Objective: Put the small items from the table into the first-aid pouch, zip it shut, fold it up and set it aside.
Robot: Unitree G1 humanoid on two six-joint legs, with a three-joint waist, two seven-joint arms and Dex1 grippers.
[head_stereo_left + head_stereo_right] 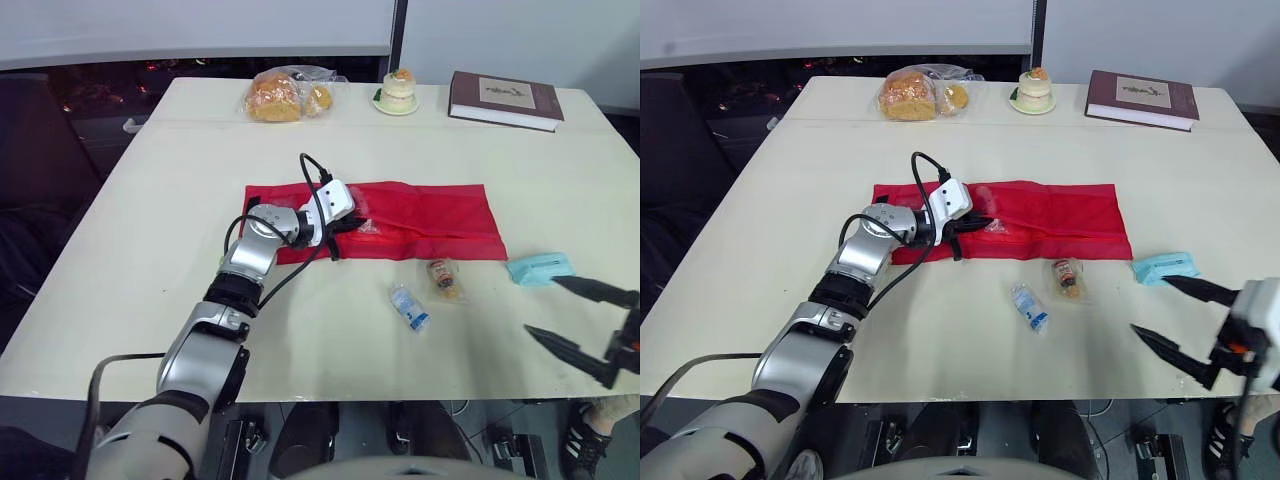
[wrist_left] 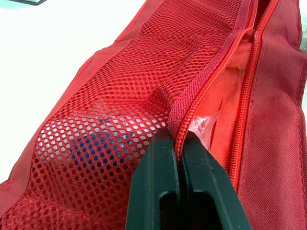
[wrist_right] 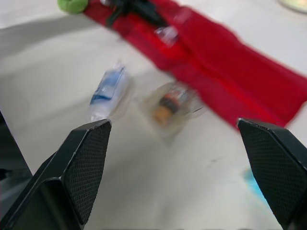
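Left wrist view looks straight down the left claw (image 2: 178, 140), whose two black fingers are clenched on the zip-edged lip of the red fabric-and-mesh first-aid pouch (image 1: 420, 222). That pinch seems meant to lift the lip and hold the pocket mouth apart so something can be slipped in. Under the mesh beside the fingers lies a blue-and-white packet (image 2: 96, 143), and a bit of clear crinkled wrapper (image 2: 204, 125) shows in the gap of the unzipped opening.

Out from there, the pouch lies flat and unfolded across the middle of the pale bench (image 1: 150, 200), a long red rectangle with the claw at its left end. Near its front edge, loose on the bench, are a small blue-and-white sachet (image 1: 409, 306) and a clear packet with brown and orange contents (image 1: 444, 278); a flat teal packet (image 1: 540, 268) sits just off its right corner.

At the bench's right front the right claw (image 1: 1150, 304) is spread wide and grasps nothing, aimed towards these loose items, probably readying a pick-up. Packing looks only partly done.
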